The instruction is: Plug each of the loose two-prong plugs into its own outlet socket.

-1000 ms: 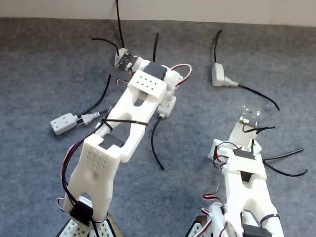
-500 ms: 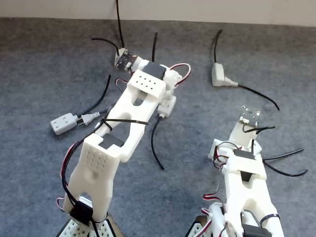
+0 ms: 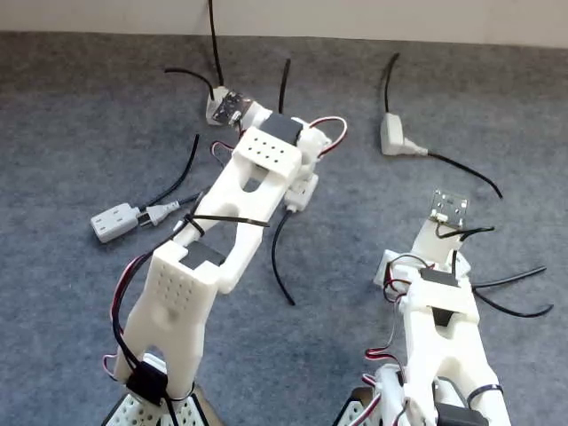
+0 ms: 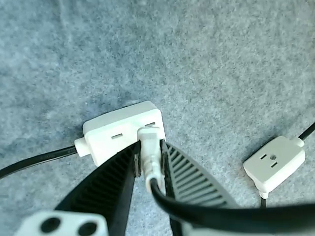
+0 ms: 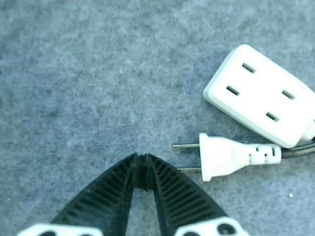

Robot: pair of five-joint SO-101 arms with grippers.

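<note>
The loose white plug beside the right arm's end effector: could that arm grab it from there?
Probably yes: the plug lies on bare carpet right beside the shut right end effector, nothing between them.

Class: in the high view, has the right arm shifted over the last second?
No. The right arm keeps the same spot relative to the white connector lying farther back.

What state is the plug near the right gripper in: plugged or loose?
Loose: the plug lies with both prongs bare, apart from the socket block.
</note>
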